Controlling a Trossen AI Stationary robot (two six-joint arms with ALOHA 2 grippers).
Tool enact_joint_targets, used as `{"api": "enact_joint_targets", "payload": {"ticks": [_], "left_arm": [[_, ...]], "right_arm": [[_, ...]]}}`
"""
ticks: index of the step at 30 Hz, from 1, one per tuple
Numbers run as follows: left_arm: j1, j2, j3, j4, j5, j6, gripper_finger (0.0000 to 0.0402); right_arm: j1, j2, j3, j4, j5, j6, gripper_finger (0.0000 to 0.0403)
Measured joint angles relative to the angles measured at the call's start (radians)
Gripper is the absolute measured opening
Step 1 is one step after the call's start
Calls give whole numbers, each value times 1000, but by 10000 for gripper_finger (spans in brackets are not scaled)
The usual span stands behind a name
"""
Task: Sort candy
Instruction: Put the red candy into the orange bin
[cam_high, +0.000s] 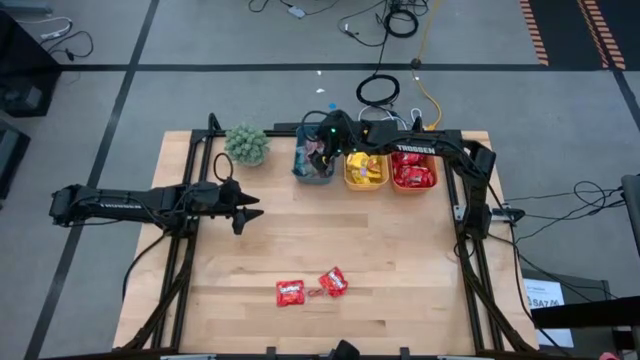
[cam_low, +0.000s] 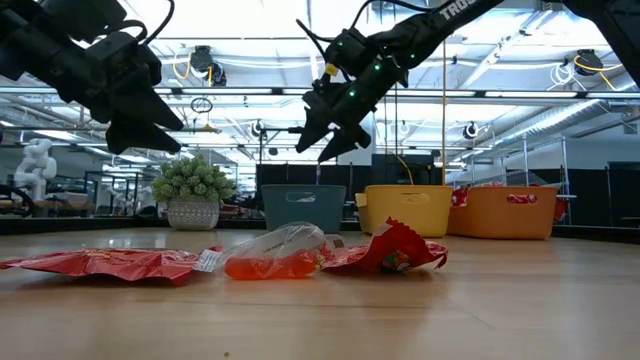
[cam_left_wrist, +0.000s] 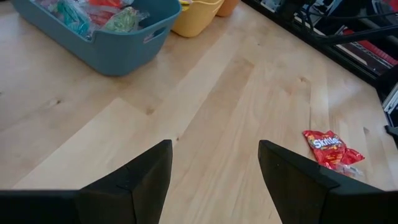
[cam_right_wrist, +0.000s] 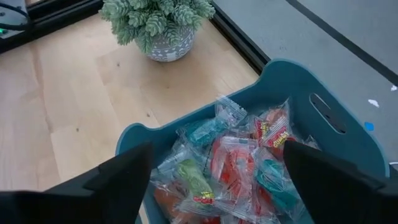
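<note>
Two shiny red candy packets (cam_high: 290, 292) (cam_high: 333, 282) lie flat on the wooden table near its front edge; the low view shows a clear-wrapped orange piece (cam_low: 275, 255) between them. More wrapped candy (cam_right_wrist: 230, 162) fills the teal bin (cam_right_wrist: 323, 87) at the back. My right gripper (cam_right_wrist: 217, 168) hangs open right above that bin (cam_high: 300, 172), with nothing between its fingers. My left gripper (cam_high: 250, 208) waits open above the table's left middle, also with nothing between its fingers (cam_left_wrist: 149, 174); one red packet (cam_left_wrist: 326, 146) lies ahead of it.
A yellow bin (cam_high: 366, 170) and an orange bin (cam_high: 413, 172), both holding candy, stand to the right of the teal one along the far edge. A small green spiky plant (cam_high: 247, 144) in a pot stands left of the teal bin. Bare wood lies between bins and packets.
</note>
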Motion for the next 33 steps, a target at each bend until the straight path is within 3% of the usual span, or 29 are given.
{"api": "enact_joint_targets", "payload": {"ticks": [6, 11, 16, 20, 24, 28, 33], "left_arm": [[0, 0, 0, 0, 0, 0, 247], [0, 0, 0, 0, 0, 0, 247], [0, 0, 0, 0, 0, 0, 247], [0, 0, 0, -1, 0, 0, 247], [0, 0, 0, -1, 0, 0, 247], [0, 0, 0, -1, 0, 0, 247], [0, 0, 0, -1, 0, 1, 247]], "right_arm": [[2, -6, 0, -44, -4, 0, 354], [25, -56, 0, -242, -41, 28, 353], [112, -93, 0, -498, -64, 64, 353], [222, -92, -15, -603, -164, 54, 353], [353, -88, -67, -596, -188, 59, 352], [494, -89, -133, -477, -187, 79, 352], [654, -89, -260, -111, -138, 65, 352]]}}
